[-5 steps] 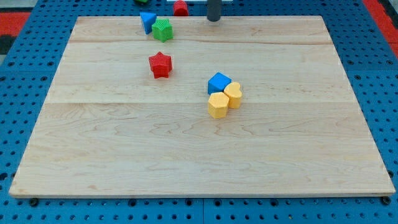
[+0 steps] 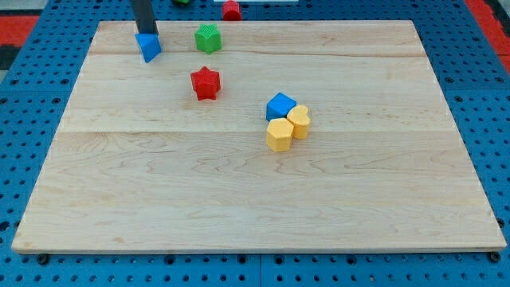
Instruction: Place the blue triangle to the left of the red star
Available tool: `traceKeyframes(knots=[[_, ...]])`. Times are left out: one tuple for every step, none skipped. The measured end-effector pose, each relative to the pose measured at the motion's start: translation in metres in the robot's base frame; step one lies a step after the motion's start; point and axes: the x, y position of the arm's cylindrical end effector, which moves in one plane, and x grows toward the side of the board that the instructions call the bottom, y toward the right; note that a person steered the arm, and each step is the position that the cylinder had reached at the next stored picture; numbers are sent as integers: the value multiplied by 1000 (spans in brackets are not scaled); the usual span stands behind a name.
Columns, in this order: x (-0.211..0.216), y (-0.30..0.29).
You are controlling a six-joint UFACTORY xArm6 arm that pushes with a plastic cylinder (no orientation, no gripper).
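Rod tip (image 2: 147, 34), lower end of straight dark rod, down at top-left of pale wooden board (image 2: 255, 199), touching top edge of small blue triangle block (image 2: 148, 47); no jaws on this tool, just bare rod pressed against block's far side

Blue triangle block near board's top-left, well left of and slightly above small red star block (image 2: 205, 83); clear gap of bare wood between them, not touching

Small green block (image 2: 208, 37), ridged, star-like shape, near board's top edge, right of blue triangle, above red star, apart from both

Cluster right of centre: blue cube block (image 2: 280, 106) on top-left, yellow heart-shaped block (image 2: 300, 121) on right, yellow hexagon block (image 2: 279, 135) at bottom; all three touching or just beside one another, well apart from red star

Second red block (image 2: 231, 9) at view's top, at or just beyond board's far edge, shape unclear; partly cut off

Sliver of another green block (image 2: 182, 2) at very top edge of view, mostly cropped, shape impossible to tell

Board lying on blue perforated table surface (image 2: 494, 143); red patches at view's top corners (image 2: 20, 24)
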Motion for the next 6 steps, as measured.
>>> traceKeyframes(knots=[[25,-2],[46,-3],[49,-8],[49,-15],[57,-22],[78,3]])
